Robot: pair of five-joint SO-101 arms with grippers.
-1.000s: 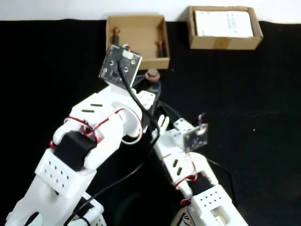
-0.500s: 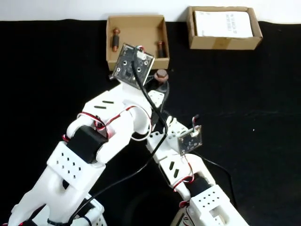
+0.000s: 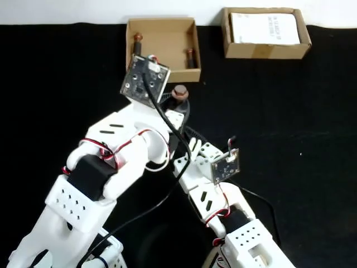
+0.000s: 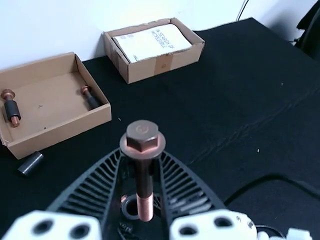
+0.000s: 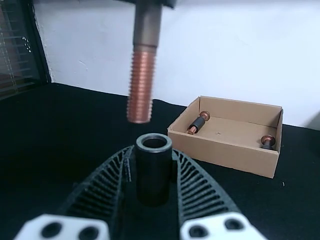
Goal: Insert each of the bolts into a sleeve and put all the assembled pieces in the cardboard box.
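Note:
My left gripper (image 4: pixel 141 159) is shut on a copper bolt (image 4: pixel 142 165), held upright with its hex head (image 3: pixel 179 92) on top. Directly under the bolt's threaded tip (image 5: pixel 139 107) a black sleeve (image 5: pixel 153 167) stands upright, with my right gripper (image 5: pixel 152 156) shut on it. The tip hangs a little above the sleeve's bore, apart from it. The cardboard box (image 3: pixel 162 70) lies just beyond the two grippers and holds two assembled pieces (image 3: pixel 136 44) (image 3: pixel 189 57). A loose black sleeve (image 4: pixel 30 162) lies on the table by the box's front.
A second cardboard box (image 3: pixel 265 51) with a white paper sheet in it stands at the back right. The black table (image 3: pixel 290 139) spreads out to the right of the arms. Cables trail from both wrist cameras.
The left arm swung the bolt a little to the right, then back left over the sleeve. The right arm has shifted only slightly.

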